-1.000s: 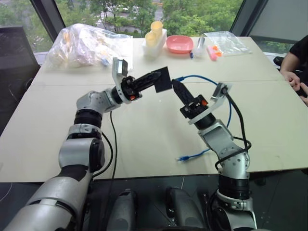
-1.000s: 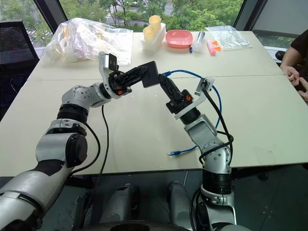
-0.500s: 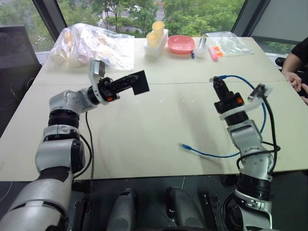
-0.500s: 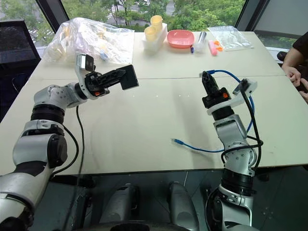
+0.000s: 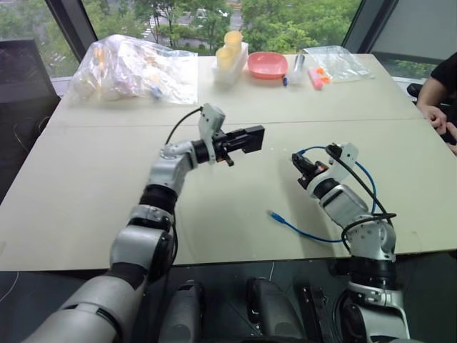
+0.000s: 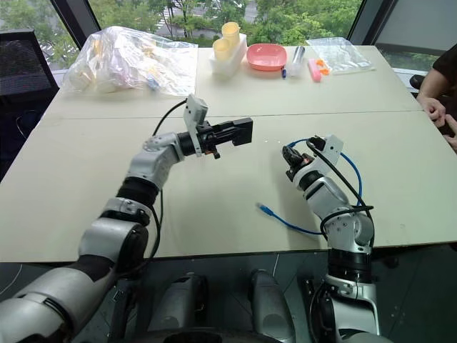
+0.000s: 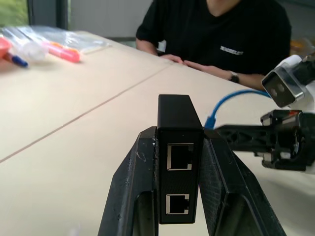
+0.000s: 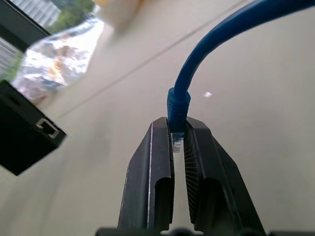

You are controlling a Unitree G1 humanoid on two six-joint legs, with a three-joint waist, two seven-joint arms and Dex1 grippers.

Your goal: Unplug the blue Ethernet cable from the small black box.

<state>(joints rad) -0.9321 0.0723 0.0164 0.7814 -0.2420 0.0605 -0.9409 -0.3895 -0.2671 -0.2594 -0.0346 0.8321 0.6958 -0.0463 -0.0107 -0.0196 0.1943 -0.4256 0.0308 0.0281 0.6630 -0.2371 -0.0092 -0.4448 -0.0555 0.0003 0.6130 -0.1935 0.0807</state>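
Note:
My left gripper (image 5: 241,140) is shut on the small black box (image 5: 250,135) and holds it level above the middle of the table. In the left wrist view the box (image 7: 179,147) sits upright between the fingers (image 7: 140,172), and both its ports are empty. To its right, low over the table, my right gripper (image 5: 298,163) is shut on one plug of the blue Ethernet cable (image 5: 366,176). The right wrist view shows that plug pinched at the fingertips (image 8: 161,142), apart from the box (image 8: 24,142). The cable loops behind the right arm, and its other end (image 5: 273,214) lies on the table.
A person (image 7: 221,29) sits at the table's right side, hands (image 5: 437,116) on its edge. Along the far edge stand a crumpled plastic bag (image 5: 128,68), yellow cups (image 5: 230,46), a pink bowl (image 5: 266,65) and a clear bag (image 5: 332,61).
Over the second the arms first pulled wide apart. The left gripper has since swung back to the centre and rolled the box. The right gripper has sunk toward the table with the plug.

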